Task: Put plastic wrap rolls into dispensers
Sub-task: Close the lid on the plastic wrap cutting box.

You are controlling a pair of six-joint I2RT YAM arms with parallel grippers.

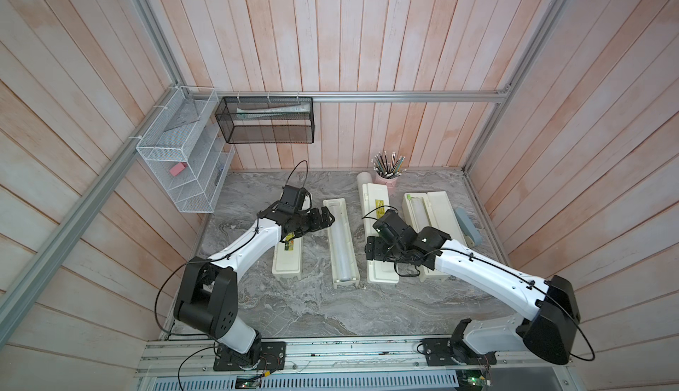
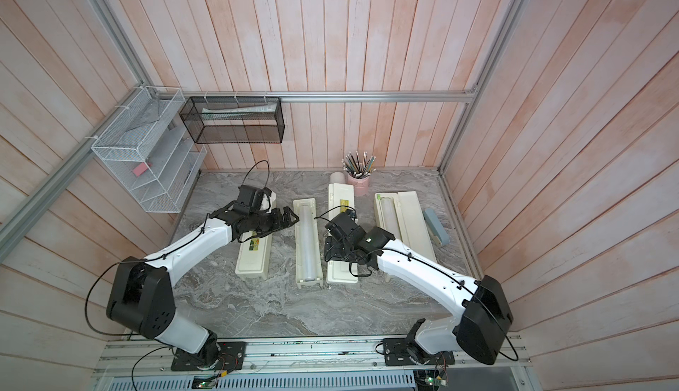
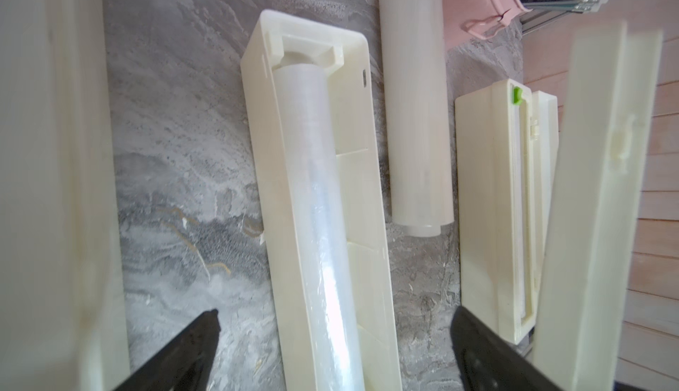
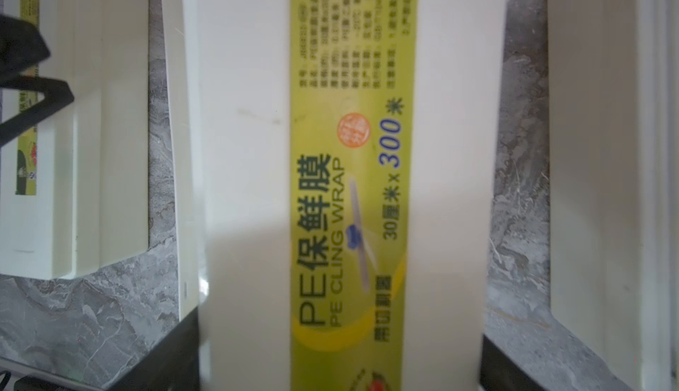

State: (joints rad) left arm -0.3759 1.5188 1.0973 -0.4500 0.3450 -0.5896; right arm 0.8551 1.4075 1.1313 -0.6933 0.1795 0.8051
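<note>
Looked two of three done: thin roll (image 1: 341, 245) in the open dispenser (image 1: 335, 260) under the spread, empty left end effector (image 1: 329, 220), another roll (image 1: 417, 211) in the far-right dispenser (image 1: 441, 212). Thick roll (image 1: 365, 179) lay loose on the bench (image 1: 330, 308); right end effector (image 4: 340, 348) pinched a loose dispenser (image 1: 369, 194) lid.

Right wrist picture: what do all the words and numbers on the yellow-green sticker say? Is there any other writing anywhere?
"PE保鲜膜": sticker on the lid by the pencil cup.
"PE CLING WRAP": same sticker.
"30厘米 x 300米": same sticker.
Its small print and orange circle: too blurred to read.
The far-left box has a second sticker: too small to read.
</note>
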